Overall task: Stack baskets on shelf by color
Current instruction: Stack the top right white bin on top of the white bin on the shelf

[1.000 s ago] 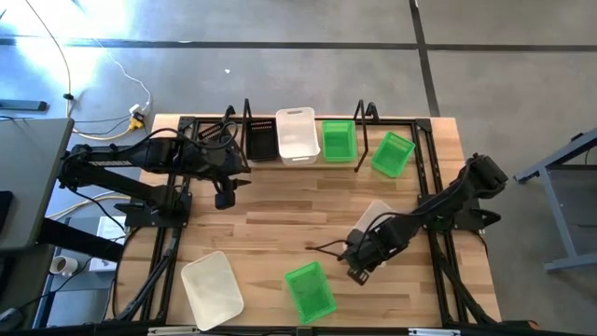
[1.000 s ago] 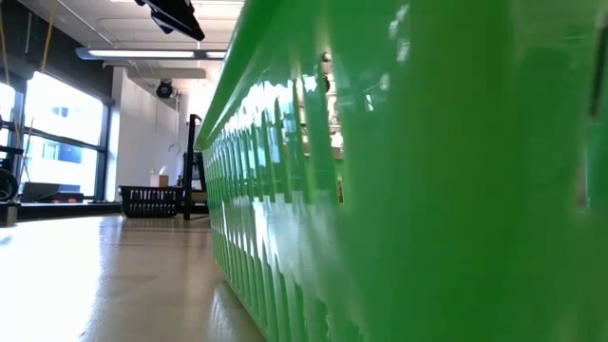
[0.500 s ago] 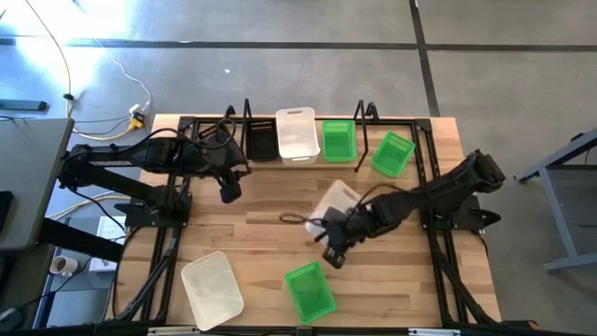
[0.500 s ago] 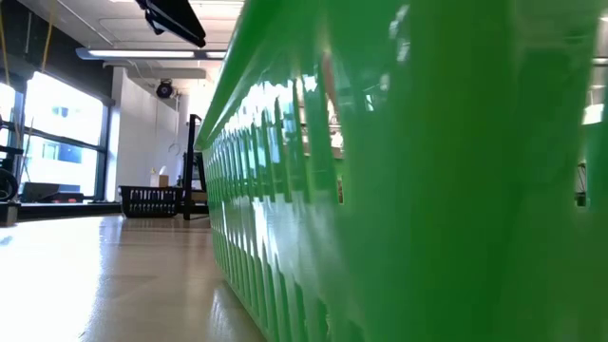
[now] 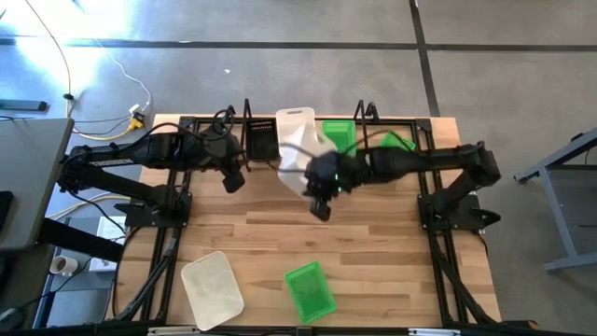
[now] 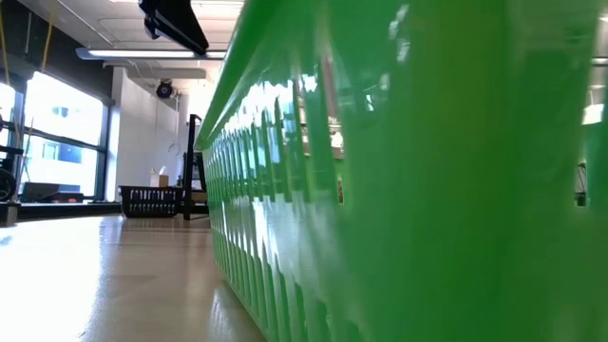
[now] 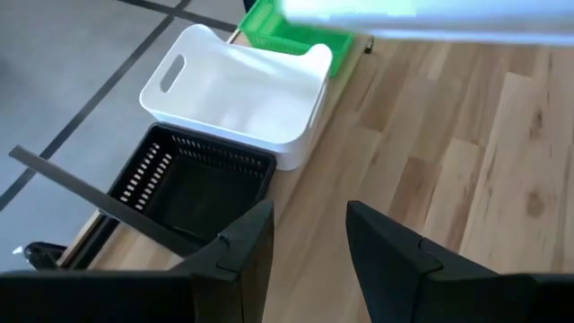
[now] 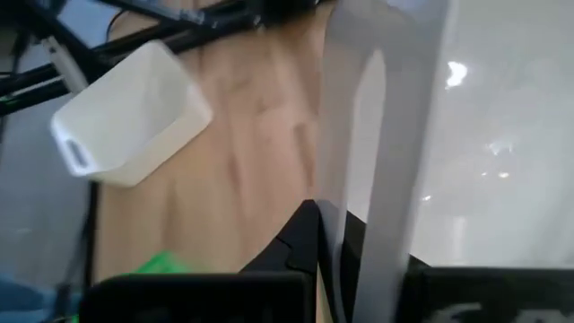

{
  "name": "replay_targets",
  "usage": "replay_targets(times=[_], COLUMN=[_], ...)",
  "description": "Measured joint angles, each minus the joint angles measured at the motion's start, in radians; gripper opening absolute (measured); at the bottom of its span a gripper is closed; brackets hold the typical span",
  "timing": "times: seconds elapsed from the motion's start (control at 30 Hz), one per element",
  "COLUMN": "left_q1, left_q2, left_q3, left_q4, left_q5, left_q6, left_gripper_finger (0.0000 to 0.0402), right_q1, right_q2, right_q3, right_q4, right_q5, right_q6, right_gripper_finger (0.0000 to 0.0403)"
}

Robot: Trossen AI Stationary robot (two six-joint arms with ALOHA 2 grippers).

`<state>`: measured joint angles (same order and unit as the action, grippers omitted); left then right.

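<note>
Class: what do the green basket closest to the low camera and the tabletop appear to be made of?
Green basket: probably moulded plastic, glossy; it shows bright reflections and evenly slotted sides.
Tabletop: seemingly wood, smooth and lightly sheened; joined planks with visible grain.

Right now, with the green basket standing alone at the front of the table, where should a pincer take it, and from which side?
Take the green basket by the rim of one long wall, one finger inside and one outside, coming straight down from above. It seems to stand mouth up, slightly turned, with free table around, so rotate the pincer to match.
</note>
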<state>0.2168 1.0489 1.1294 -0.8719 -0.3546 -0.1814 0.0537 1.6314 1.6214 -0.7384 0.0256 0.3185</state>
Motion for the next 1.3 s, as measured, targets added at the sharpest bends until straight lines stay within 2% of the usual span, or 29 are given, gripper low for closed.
replay_targets(times=[0.13,0.4,0.67,1.0,1.3], left_q1=[0.019,0.048,0.077,0.085,0.085], left_q2=[0.0,0.0,0.0,0.0,0.0], left_q3=[0.0,0.0,0.0,0.0,0.0], left_q4=[0.0,0.0,0.0,0.0,0.0], left_q5=[0.002,0.002,0.0,-0.003,-0.008], left_q6=[-0.003,-0.002,0.0,-0.001,-0.01], left_gripper_finger=[0.0131,0.0131,0.0131,0.0131,0.0131], right_q1=[-0.087,-0.249,-0.38,-0.4,-0.394], right_q2=[0.0,0.0,0.008,0.1,0.165], right_q3=[0.04,0.088,0.094,0.094,0.094], right_q4=[-0.005,-0.006,-0.03,-0.104,-0.142], right_q5=[0.01,0.097,0.072,0.062,0.061], right_q6=[-0.154,-0.459,-0.643,-0.818,-0.828], right_gripper_finger=[0.0,0.0,0.0,0.0,0.0])
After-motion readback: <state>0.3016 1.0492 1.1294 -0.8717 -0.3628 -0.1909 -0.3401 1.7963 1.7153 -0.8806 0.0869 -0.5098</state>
